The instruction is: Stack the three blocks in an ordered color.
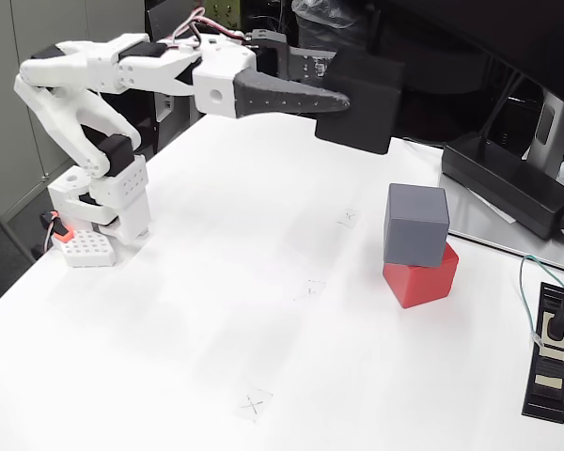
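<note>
1. Gripper (343, 99) clamped on black block (362, 101), held aloft at 12 o'clock, slightly tilted.
2. Grey block (416, 224) atop red block (423, 274), 3 o'clock, skewed.
3. Cubes: no long axis, no readable writing.

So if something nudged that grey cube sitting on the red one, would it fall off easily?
Probably fairly easily. The grey cube sits twisted and offset on the red cube, overhanging an edge, so a sideways push could tip it. Its flat faces mean it would slide or topple, not roll. It looks matte and rigid, likely light, judging by how the fingers hold the black cube aloft.
</note>
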You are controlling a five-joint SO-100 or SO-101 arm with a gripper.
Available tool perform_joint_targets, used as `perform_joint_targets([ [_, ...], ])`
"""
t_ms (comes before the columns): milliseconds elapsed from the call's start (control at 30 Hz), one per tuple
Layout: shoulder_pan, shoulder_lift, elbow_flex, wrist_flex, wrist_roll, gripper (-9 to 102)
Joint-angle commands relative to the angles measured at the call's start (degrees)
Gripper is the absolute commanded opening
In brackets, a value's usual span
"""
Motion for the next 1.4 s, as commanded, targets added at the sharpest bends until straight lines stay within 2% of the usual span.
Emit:
perform_joint_targets([
  [0, -1.1, 0.4, 3.4, -7.3, -4.6, 12],
  [167, -1.5, -1.5, 8.9, -16.8, -7.7, 12],
  [367, -1.5, -11.2, 9.5, -26.0, -8.0, 12],
  [600, -1.6, -21.0, 9.2, -33.7, -8.0, 12],
  [933, -1.8, -33.4, 0.4, -35.2, -7.4, 12],
  [1233, -2.1, -35.9, -2.3, -35.2, -7.3, 12],
  [1367, -6.8, -35.9, -2.1, -34.9, -7.3, 12],
])
